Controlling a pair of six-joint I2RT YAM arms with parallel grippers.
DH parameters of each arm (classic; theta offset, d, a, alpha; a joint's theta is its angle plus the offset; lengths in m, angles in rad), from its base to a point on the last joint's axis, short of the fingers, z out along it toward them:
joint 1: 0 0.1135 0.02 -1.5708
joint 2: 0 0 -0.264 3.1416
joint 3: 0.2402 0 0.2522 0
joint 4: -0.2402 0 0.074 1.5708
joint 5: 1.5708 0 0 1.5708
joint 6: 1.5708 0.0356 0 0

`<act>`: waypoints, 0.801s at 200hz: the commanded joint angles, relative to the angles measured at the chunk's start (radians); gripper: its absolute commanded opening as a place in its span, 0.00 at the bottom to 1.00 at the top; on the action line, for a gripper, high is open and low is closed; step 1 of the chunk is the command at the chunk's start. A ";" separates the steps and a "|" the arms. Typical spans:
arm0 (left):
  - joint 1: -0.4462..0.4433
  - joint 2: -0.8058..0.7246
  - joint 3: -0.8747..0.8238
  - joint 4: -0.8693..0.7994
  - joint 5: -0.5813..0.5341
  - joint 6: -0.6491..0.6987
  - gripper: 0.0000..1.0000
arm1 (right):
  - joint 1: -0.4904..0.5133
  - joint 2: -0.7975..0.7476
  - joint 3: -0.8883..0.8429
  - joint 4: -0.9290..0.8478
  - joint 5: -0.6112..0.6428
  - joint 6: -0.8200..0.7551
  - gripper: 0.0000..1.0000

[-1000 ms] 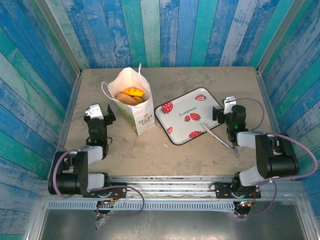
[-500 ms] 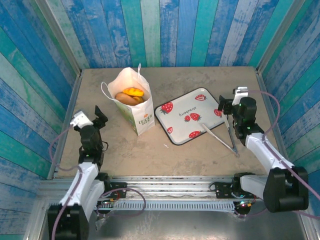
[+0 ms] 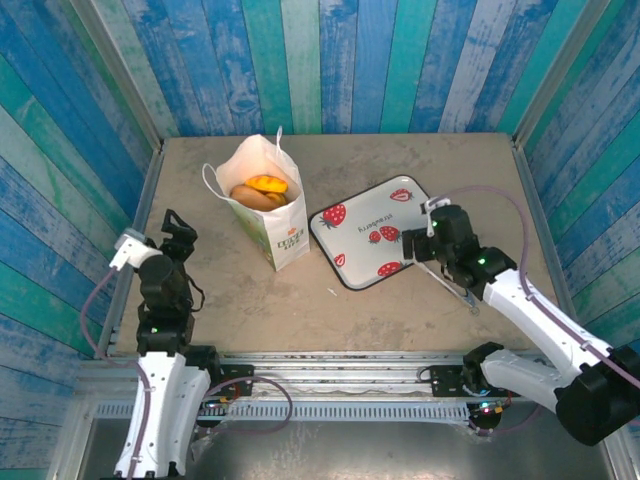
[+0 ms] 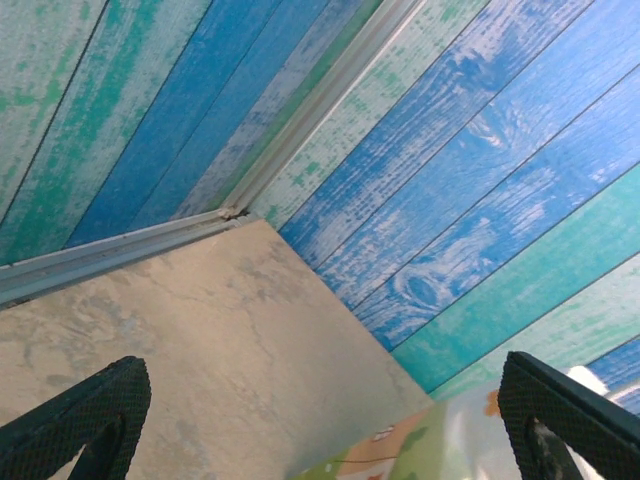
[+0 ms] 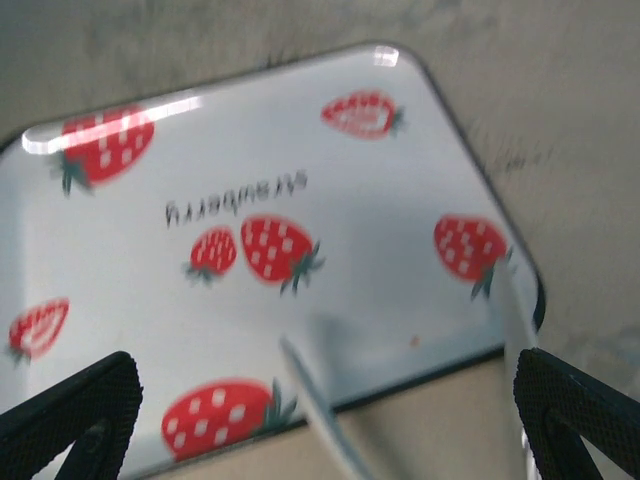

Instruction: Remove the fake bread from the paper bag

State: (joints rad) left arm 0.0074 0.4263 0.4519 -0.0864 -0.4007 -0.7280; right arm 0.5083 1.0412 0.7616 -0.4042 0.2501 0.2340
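Looks like a robot lab test cell, not anybody's kitchen: boxed in by blue-green painted plank walls [image 3: 330, 60], tan surface [image 3: 290, 300] edged with metal trim [image 4: 110, 252], two arms [image 3: 530, 310] bolted onto an aluminium rail [image 3: 340, 360] at the near edge.
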 commanded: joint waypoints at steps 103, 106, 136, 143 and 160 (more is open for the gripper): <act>0.005 0.038 0.275 -0.304 0.174 -0.113 0.94 | 0.378 0.184 0.022 -0.250 -0.030 0.265 0.92; 0.005 0.038 0.279 -0.302 0.183 -0.108 0.94 | 0.378 0.186 0.019 -0.245 -0.035 0.266 0.92; 0.005 0.057 0.317 -0.301 0.233 -0.085 0.94 | 0.380 0.211 -0.017 -0.193 -0.071 0.287 0.92; 0.005 0.061 0.329 -0.314 0.231 -0.083 0.94 | 0.380 0.219 -0.022 -0.185 -0.075 0.294 0.92; 0.005 0.065 0.350 -0.326 0.230 -0.073 0.94 | 0.381 0.240 -0.027 -0.175 -0.091 0.300 0.91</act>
State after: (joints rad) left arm 0.0078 0.4789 0.7609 -0.3840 -0.2012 -0.8291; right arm 0.8822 1.2530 0.7547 -0.6044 0.1936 0.4992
